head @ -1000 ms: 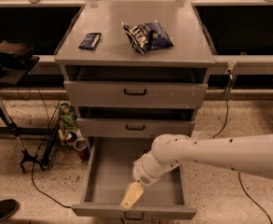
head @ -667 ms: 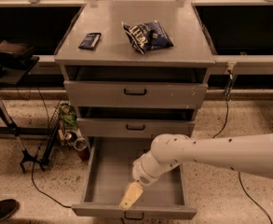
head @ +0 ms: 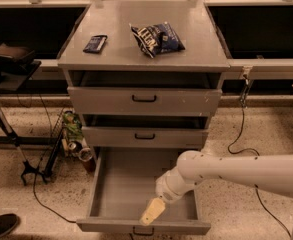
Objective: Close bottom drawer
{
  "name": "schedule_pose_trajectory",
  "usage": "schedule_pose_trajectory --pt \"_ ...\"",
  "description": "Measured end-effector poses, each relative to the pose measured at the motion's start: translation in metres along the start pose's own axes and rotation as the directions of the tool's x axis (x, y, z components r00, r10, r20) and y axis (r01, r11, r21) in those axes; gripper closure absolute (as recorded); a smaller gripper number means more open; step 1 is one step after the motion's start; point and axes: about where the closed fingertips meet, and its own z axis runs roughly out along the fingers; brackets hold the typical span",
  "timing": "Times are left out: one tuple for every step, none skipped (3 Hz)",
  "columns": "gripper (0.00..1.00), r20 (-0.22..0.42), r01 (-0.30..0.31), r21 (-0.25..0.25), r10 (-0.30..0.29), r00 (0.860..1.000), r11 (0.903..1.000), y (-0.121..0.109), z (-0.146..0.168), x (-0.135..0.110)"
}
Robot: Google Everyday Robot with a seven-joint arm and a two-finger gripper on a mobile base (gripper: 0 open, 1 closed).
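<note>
The grey table (head: 143, 54) filled the middle of the frame, with three drawers stacked in its front. The robot's white arm (head: 236, 171) reached in from the right edge toward the lower centre.

The bottom drawer (head: 117, 184) stood pulled far out toward the bottom of the frame. Its long tray lay open and looked empty, and its low front panel sat almost at the lower edge. So the closing had not yet begun in any way that showed, and the whole travel back under the table was left to do. The middle drawer (head: 144, 136) and the top drawer (head: 144, 100) above it each stood a little ajar, with a dark gap over each front.

A blue snack bag (head: 157, 38) lay on the table top, upper centre.

The gripper (head: 152, 211) hung over the near right part of the tray, just behind the front panel and inside the drawer rather than in front of it. Whether it was apart or together could not be told. By my judgement it would have to get to the front panel before any push could count.

A small dark packet (head: 95, 43) lay left of the bag. The black loop handle (head: 143, 230) showed at the very bottom edge, untouched.
</note>
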Motion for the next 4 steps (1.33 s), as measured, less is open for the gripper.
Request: schedule_pose_trajectory --pt "0.0 0.028 -0.118 -0.051 0.12 0.992 0.9916 -0.019 0.028 0.062" --pt "0.0 0.043 -0.235 -0.083 0.239 0.97 0.9685 -0.019 0.046 0.113" --pt "0.19 0.051 -0.307 -0.099 0.313 0.948 0.9465 -0.013 0.054 0.143" --pt "0.5 0.06 -0.338 -0.127 0.348 0.936 0.9325 -0.019 0.076 0.158"
